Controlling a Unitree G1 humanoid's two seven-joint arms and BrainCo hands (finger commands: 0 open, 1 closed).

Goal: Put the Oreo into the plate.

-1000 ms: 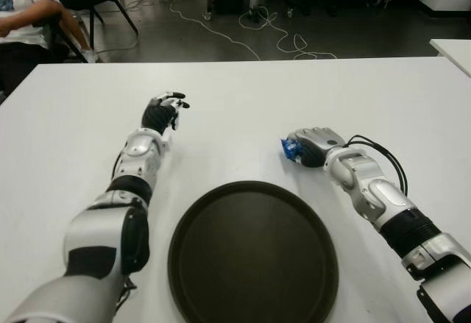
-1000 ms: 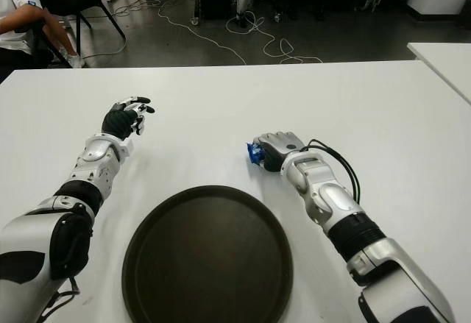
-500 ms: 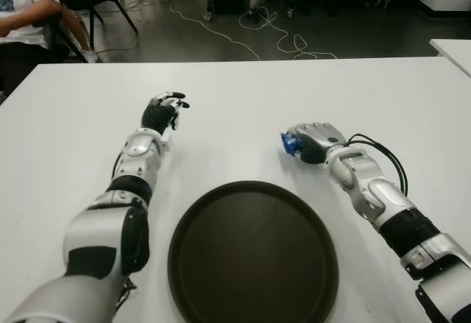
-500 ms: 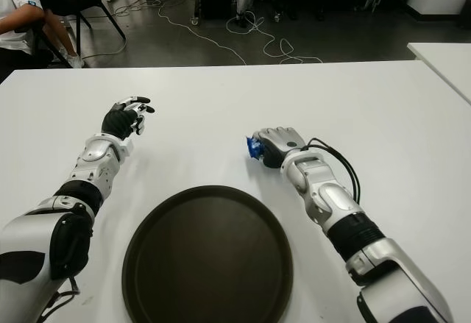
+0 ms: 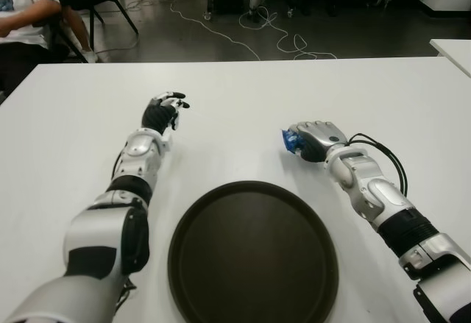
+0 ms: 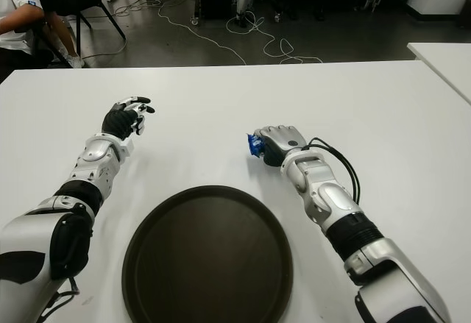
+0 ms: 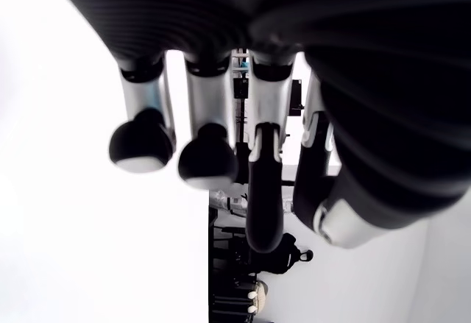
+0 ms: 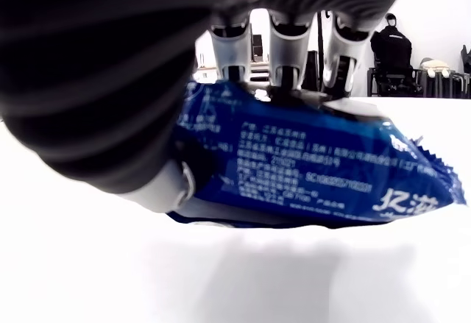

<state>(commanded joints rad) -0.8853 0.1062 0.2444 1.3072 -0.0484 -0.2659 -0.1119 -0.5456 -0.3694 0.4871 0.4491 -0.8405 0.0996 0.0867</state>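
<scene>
A blue Oreo packet (image 8: 309, 168) sits clamped in my right hand (image 5: 315, 137), its end poking out at the hand's left side (image 5: 291, 142). In the right wrist view the fingers (image 8: 288, 47) press on the packet's top and the thumb holds it from below, a little above the white table (image 5: 243, 102). The hand is beyond the upper right rim of the round dark plate (image 5: 254, 253), which holds nothing. My left hand (image 5: 165, 107) shows far left of the plate with its fingers loosely curled and nothing in them.
A seated person (image 5: 26, 14) and a chair are past the table's far left corner. Cables (image 5: 257, 32) trail over the floor behind. Another white table's corner (image 5: 452, 47) shows at the right edge.
My right hand with the Oreo packet has risen and shifted slightly away from me. The left arm has not moved.
</scene>
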